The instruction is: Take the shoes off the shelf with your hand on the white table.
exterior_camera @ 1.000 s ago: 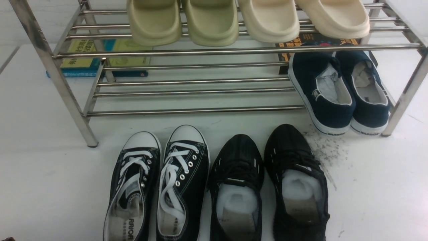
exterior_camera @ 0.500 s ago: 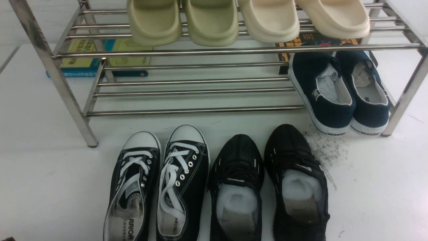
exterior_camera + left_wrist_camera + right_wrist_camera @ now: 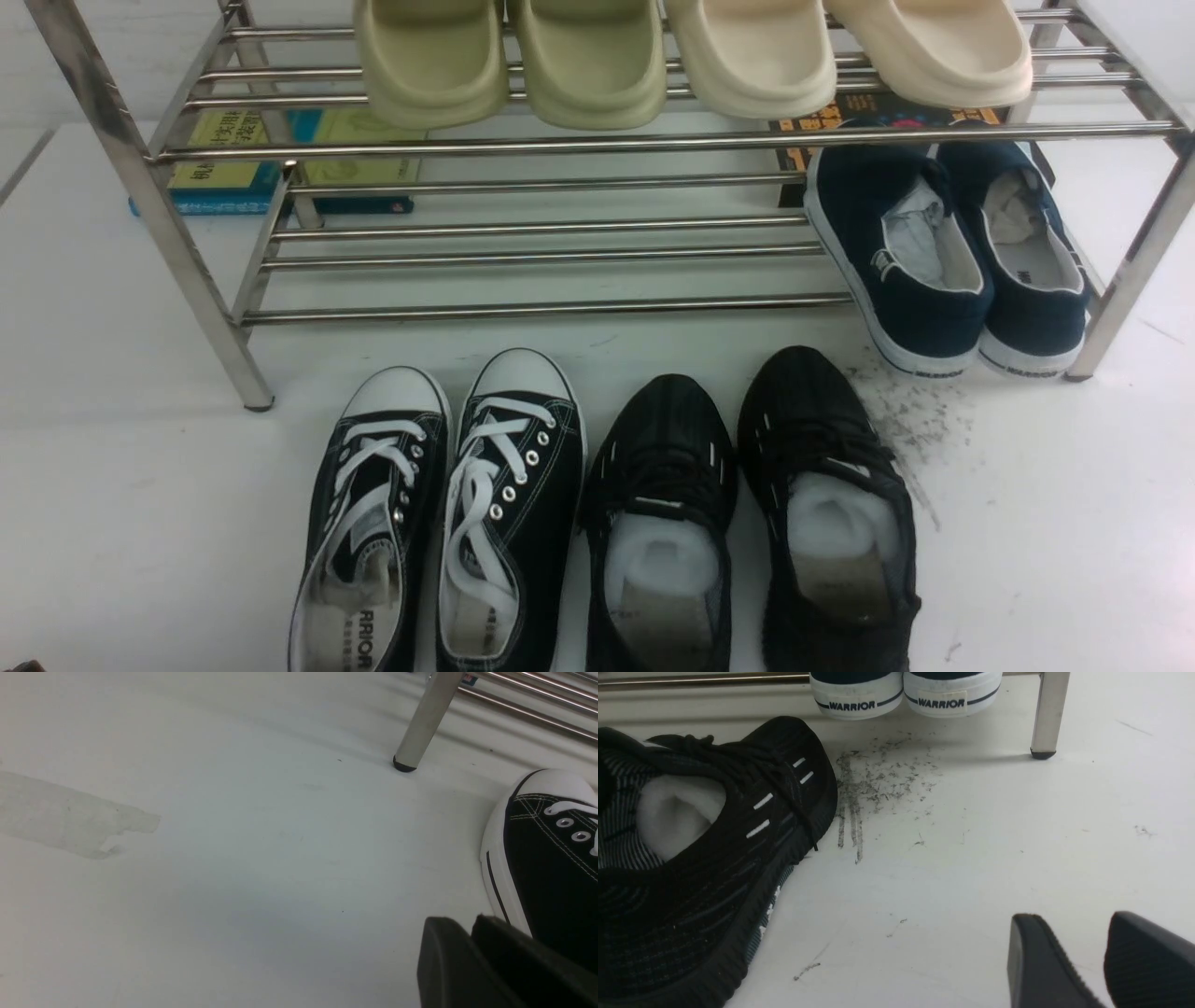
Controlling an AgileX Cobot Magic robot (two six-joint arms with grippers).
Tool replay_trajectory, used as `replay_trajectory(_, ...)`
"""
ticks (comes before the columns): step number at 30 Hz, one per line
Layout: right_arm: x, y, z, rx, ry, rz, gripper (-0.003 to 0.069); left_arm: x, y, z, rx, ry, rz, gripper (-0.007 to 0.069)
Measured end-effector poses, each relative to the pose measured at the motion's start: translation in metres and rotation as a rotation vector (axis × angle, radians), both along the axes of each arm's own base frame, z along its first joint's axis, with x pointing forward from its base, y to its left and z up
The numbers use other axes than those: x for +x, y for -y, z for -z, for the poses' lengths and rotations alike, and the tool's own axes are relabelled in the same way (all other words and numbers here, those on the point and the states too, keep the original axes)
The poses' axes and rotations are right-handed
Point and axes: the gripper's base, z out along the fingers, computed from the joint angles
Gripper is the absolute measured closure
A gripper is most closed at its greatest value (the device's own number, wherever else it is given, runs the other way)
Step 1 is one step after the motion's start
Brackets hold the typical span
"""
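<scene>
White table (image 3: 131, 523) fills my front view, with the shoes (image 3: 439, 523) standing on it at lower centre-left, off the shelf (image 3: 523, 142). My left gripper (image 3: 472, 938) hovers well above the table, fingers nearly together, gripping nothing. My right gripper (image 3: 1106, 940) hovers slightly parted, empty.

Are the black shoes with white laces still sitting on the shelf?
No, the black shoes with white laces stand on the white table in front of the shelf.
</scene>
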Motion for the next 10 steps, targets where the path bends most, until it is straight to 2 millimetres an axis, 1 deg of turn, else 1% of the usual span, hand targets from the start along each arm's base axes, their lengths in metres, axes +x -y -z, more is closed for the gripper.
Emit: replay_trajectory(10,0.0000,0.0000,0.0000,0.000,0.000,0.000,0.0420,0.0000,0.0000,0.0000,0.000,0.000,0.000,0.0510)
